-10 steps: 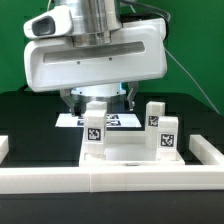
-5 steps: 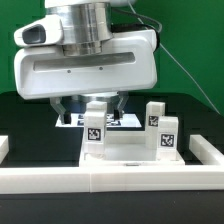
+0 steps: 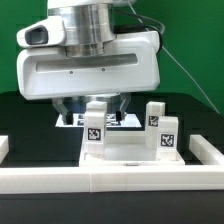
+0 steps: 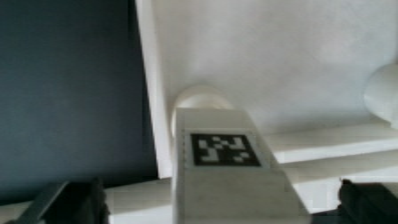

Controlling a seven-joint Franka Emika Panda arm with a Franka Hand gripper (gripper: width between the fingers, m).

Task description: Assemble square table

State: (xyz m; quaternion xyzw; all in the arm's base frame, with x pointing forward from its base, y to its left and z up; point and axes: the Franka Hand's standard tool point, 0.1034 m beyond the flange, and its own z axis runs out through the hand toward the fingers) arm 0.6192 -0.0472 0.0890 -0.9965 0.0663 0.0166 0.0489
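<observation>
The white square slab (image 3: 130, 152) lies on the black table with four white legs showing upright on it: two at the exterior view's left (image 3: 95, 125), one behind the other, and two at its right (image 3: 155, 114) (image 3: 167, 136). My gripper (image 3: 92, 107) hangs over the left legs, open, with a dark finger on each side of the legs' tops. I cannot tell whether they touch either. In the wrist view one leg (image 4: 222, 150) with its tag stands between my fingertips (image 4: 71, 200), midway under the gripper (image 4: 217, 202), on the slab (image 4: 267, 50).
A long low white border wall (image 3: 110, 180) runs along the front, with ends rising at both sides. The marker board (image 3: 128, 120) lies flat behind the slab, partly hidden by the left legs and my fingers.
The gripper has moved toward the exterior view's left and slightly lower, so its fingers now stand either side of the left legs. The slab and legs have not moved.
</observation>
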